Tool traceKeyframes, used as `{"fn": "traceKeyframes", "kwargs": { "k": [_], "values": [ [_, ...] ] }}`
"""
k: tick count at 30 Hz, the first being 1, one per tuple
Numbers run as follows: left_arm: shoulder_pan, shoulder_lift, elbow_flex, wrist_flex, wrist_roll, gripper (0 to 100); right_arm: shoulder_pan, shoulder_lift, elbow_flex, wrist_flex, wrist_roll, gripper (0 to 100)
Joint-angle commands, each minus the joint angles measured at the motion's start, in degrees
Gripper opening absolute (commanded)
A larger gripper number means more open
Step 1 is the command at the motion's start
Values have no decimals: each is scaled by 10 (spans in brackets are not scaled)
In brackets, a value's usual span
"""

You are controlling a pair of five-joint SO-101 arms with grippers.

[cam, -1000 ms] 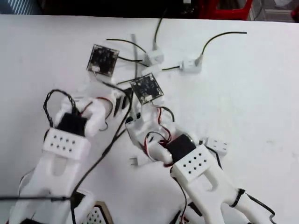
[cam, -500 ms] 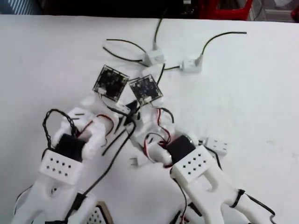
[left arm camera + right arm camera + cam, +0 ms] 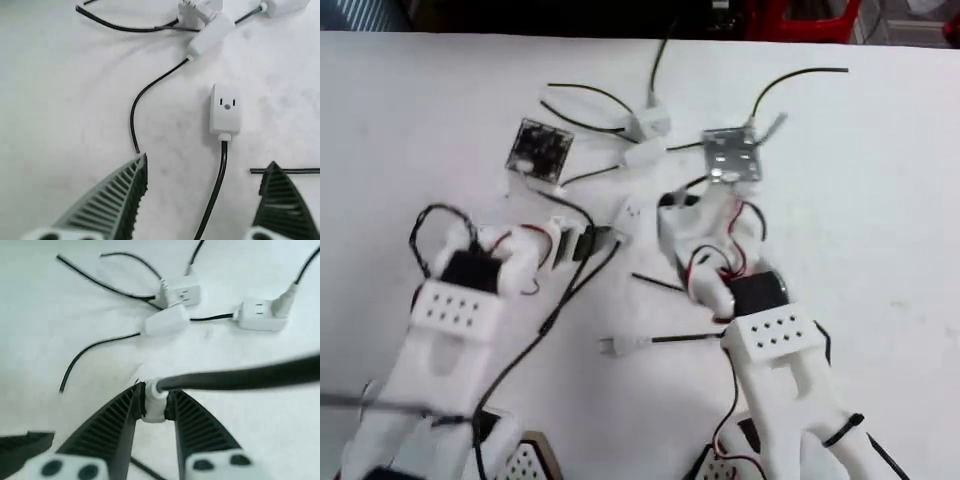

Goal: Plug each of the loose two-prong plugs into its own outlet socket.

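Clamping a small white cord end [image 3: 153, 405] between its ribbed fingers [image 3: 115, 427], the right claw [image 3: 156, 390] is narrow and pinched tight on that piece. Whether the piece has prongs I cannot tell. A thick black cord [image 3: 240, 376] runs off from it just above the white table [image 3: 40, 330]. Beyond the claw lie three white pieces. Nearest is an oblong block [image 3: 165, 321] with a thin black wire curling away from it. Just behind that is a socket [image 3: 182, 294] with its slots facing up. Off to one side is a further socket [image 3: 256, 315] with a pale cable end touching its corner.

The left claw [image 3: 207, 164] stands wide with nothing in its grip. Between its fingertips passes the black lead [image 3: 218, 175] of a white outlet [image 3: 226, 106], which lies flat just ahead of the claw, slots up.

In the high view a loose plug [image 3: 610, 346] lies on the table between the two arms. Its cable stretches toward the right arm, and it is well apart from every socket.
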Motion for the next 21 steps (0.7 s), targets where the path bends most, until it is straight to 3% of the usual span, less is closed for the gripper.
{"fn": "traceKeyframes", "kwargs": {
  "k": [1,5,9,21],
  "values": [
    [21,165,-141,45,-49,354,57,-13,10,-66,-30,17],
    [63,271,-216,55,-69,338,115,-13,21,-114,-33,17],
    [95,361,-291,59,-70,339,155,-13,22,-125,-81,17],
    [125,632,-577,164,-101,339,165,-13,21,-125,-83,17]
  ]
}}
